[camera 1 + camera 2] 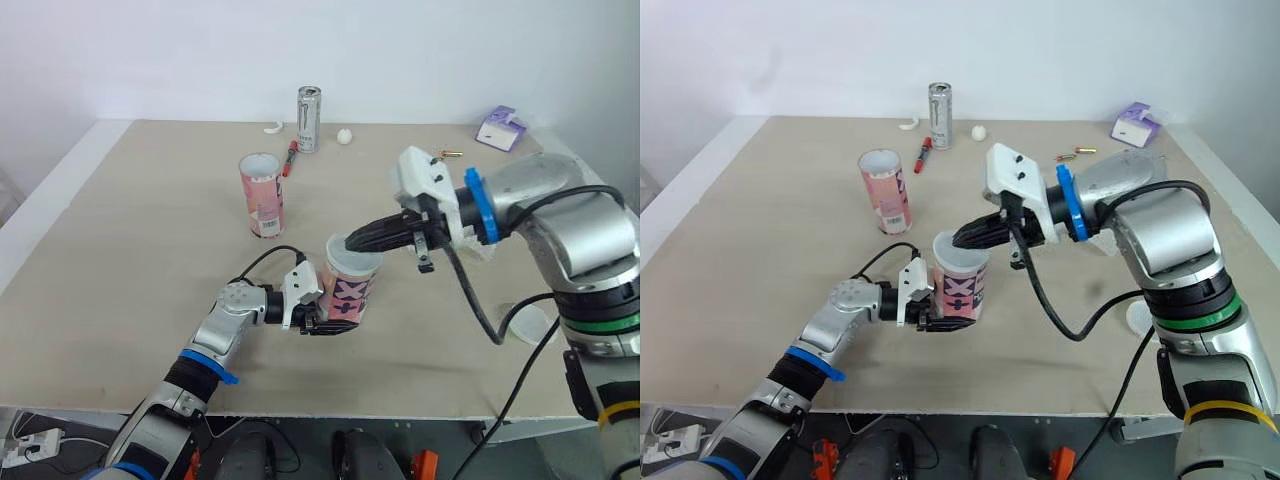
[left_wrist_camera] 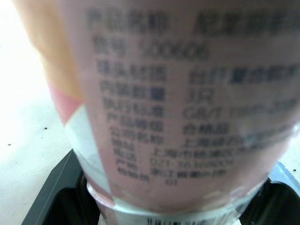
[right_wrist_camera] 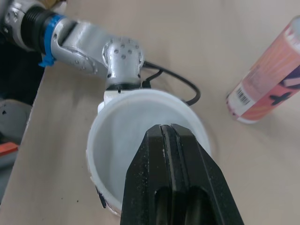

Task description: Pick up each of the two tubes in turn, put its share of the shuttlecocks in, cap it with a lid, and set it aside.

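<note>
The left jaws are clenched on a pink tube [image 1: 350,292] and hold it low down, near its bottom. The tube stands straight up near the front of the table [image 1: 130,260], and its top is open. In the left wrist view the tube's label sits right between the two black fingers [image 2: 56,187].

The right jaws are pressed tight together with nothing between them. Their tips point down at a slant into the open top of the held tube. In the right wrist view the inside of this tube [image 3: 117,136] looks white.

The other tube [image 1: 262,195] stands up by itself farther back and more to the left, also with its top open. Behind it are a red pen [image 1: 291,158] and a can [image 1: 308,118]. A small white ball [image 1: 344,135] lies near the can. A purple box [image 1: 500,128] sits at the far right corner. A white lid [image 1: 530,322] lies flat on the right side, under the right arm.
</note>
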